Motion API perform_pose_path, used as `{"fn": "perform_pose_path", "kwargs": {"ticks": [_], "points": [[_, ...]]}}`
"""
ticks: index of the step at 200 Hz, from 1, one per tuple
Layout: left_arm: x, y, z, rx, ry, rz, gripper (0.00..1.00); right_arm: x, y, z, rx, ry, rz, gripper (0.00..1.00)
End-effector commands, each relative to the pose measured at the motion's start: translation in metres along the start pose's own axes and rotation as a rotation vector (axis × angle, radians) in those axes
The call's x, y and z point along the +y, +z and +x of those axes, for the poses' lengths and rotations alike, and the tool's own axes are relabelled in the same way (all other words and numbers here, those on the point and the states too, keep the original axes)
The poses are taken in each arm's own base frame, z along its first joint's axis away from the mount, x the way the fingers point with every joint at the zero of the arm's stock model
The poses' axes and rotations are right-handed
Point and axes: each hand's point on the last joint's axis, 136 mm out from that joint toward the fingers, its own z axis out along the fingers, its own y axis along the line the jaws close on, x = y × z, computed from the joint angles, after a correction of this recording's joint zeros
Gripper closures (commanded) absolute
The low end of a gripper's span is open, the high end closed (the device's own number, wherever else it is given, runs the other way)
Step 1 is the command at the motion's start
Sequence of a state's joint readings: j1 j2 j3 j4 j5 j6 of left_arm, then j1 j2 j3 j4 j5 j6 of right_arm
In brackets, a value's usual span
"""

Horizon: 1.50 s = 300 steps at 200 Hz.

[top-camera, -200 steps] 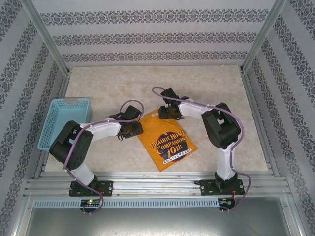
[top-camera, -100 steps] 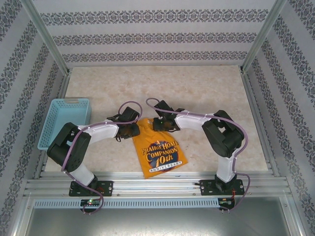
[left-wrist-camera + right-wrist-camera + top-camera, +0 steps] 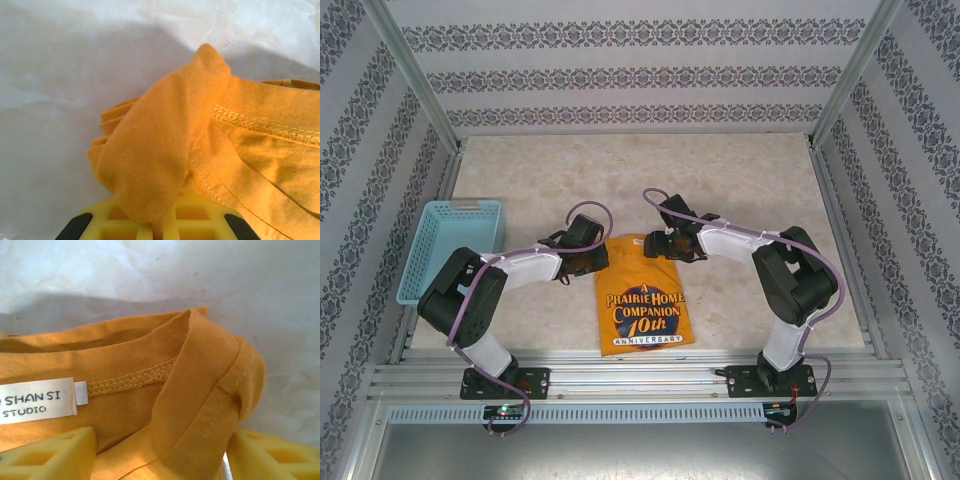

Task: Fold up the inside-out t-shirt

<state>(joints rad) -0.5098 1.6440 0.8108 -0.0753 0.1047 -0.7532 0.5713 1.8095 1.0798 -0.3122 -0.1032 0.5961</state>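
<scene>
1. Judging from the overhead view, I took the folding to be well along. The t-shirt [image 3: 642, 300] lay on the table [image 3: 750, 180] as one narrow panel with no sleeve sticking out. Its "Prairie Home Companion" print [image 3: 642, 312] faced up.
2. What seemed left to me was the collar end. It sat bunched between my two sets of jaws instead of lying flat. A crosswise fold, if one was wanted, had not been made.
3. My left gripper [image 3: 590, 262] was pressed together on a thick wad of orange cloth at the shirt's left shoulder corner. In the left wrist view several layers rose out from between my yellow pads [image 3: 120, 222] and draped over them. A stitched hem [image 3: 265, 127] ran off to the right of the jaws.
4. My right gripper [image 3: 665, 245] stood spread, one yellow finger on each side of the shirt's right shoulder corner. A raised ridge of the collar [image 3: 200, 370] passed through the gap. Cloth lay against both fingers, but I saw no squeeze on it, so I judged nothing was pinched there.
5. The "Shan Si Studio" label [image 3: 35, 401] sat just left of my right jaws, inside the neckline.
6. The rest of the shirt lay beyond both sets of jaws, on the side toward my bases, with its collar edge spanning from one set to the other.
</scene>
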Motion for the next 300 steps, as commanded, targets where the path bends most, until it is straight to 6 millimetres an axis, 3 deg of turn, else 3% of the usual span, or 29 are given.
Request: {"fn": "perform_pose_path", "kwargs": {"ticks": [1,31,54,80,101,119,164,184,218,235,247,261,276,300], "points": [[-0.004,-0.002,-0.011,-0.037,0.025,0.025,0.93,-0.010,0.012,0.012,0.063,0.001,0.060,0.30],[-0.003,-0.003,-0.013,-0.039,0.029,0.016,0.95,-0.027,0.033,0.027,0.122,0.045,0.113,0.34],[0.001,-0.003,-0.012,-0.039,0.028,0.008,0.96,-0.012,0.041,0.028,0.127,0.034,0.023,0.57],[0.002,-0.009,-0.018,-0.051,0.017,0.015,0.99,-0.002,0.029,0.016,0.089,0.014,-0.010,0.84],[0.000,-0.024,-0.029,-0.088,0.012,0.035,1.00,-0.021,0.001,-0.005,0.004,0.055,0.044,1.00],[-0.015,-0.041,-0.037,-0.122,0.021,0.100,1.00,-0.022,-0.029,-0.023,-0.102,0.066,0.000,1.00],[-0.063,-0.088,-0.077,-0.233,0.084,0.239,1.00,0.003,-0.111,-0.073,-0.323,0.012,-0.091,1.00],[-0.083,-0.112,-0.112,-0.310,0.136,0.258,1.00,0.012,-0.147,-0.110,-0.411,0.015,-0.143,1.00],[-0.121,-0.164,-0.200,-0.481,0.216,0.293,1.00,0.031,-0.208,-0.186,-0.578,-0.044,-0.167,1.00],[-0.134,-0.179,-0.220,-0.555,0.276,0.308,1.00,0.038,-0.224,-0.210,-0.630,-0.066,-0.188,1.00],[-0.138,-0.180,-0.216,-0.552,0.304,0.338,1.00,0.043,-0.225,-0.213,-0.632,-0.085,-0.205,1.00],[-0.138,-0.172,-0.196,-0.513,0.320,0.398,1.00,0.051,-0.214,-0.198,-0.601,-0.115,-0.252,1.00],[-0.131,-0.159,-0.161,-0.461,0.327,0.449,1.00,0.050,-0.189,-0.168,-0.558,-0.146,-0.260,1.00],[-0.120,-0.147,-0.094,-0.382,0.373,0.520,1.00,0.029,-0.147,-0.098,-0.469,-0.134,-0.262,1.00]]}}
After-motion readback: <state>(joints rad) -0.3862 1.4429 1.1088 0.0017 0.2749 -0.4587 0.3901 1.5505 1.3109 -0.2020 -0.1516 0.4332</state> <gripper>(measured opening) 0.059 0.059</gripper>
